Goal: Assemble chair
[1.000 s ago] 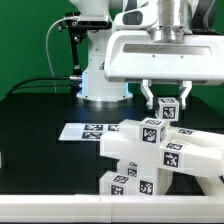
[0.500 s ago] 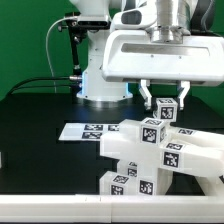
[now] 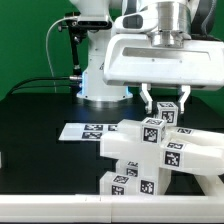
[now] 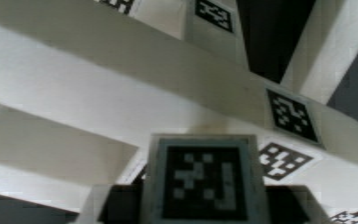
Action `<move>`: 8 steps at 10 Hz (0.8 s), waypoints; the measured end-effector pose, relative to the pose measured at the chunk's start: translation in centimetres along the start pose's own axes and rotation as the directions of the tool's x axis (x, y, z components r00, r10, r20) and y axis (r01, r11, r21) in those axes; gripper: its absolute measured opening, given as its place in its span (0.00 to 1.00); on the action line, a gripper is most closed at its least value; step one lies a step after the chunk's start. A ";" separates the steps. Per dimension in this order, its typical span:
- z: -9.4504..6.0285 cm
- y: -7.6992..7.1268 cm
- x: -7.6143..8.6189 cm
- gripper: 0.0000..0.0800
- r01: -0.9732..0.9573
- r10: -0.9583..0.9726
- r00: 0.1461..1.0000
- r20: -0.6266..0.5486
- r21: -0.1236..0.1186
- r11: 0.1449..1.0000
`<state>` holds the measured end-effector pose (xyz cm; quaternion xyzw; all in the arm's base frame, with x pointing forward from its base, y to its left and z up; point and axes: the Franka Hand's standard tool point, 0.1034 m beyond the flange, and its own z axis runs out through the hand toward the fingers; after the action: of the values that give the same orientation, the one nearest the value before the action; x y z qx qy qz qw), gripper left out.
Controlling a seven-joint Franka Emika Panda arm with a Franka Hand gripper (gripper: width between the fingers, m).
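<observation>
I read no brand or lettering anywhere, only black-and-white square tags. The arm's big white wrist housing (image 3: 160, 58) fills the upper part of the exterior view and blocks what lies behind it. Below, on the black counter (image 3: 40, 110), sits the chair (image 3: 160, 155): stacked white blocky bars and panels, tagged on several faces, toward the exterior view's right. The marker board (image 3: 85, 131) lies flat just beside it, on the exterior view's left. My claw (image 3: 166, 100) is clenched on a small tagged cube (image 3: 167, 110) at the chair's top; the wrist view shows that cube (image 4: 201, 172) close against pale bars.
</observation>
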<state>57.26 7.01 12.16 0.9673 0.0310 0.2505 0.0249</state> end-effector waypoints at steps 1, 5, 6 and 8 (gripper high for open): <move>0.0 0.0 0.0 0.36 0.004 -0.004 1.000 0.000 0.000 1.000; 0.0 0.0 0.0 0.36 0.016 -0.016 1.000 -0.001 0.000 1.000; 0.0 0.0 0.0 0.59 0.017 -0.017 1.000 -0.001 0.000 1.000; 0.0 0.0 0.0 0.73 0.020 -0.020 1.000 -0.001 0.000 1.000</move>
<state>57.25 7.00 12.16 0.9669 0.0408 0.2505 0.0276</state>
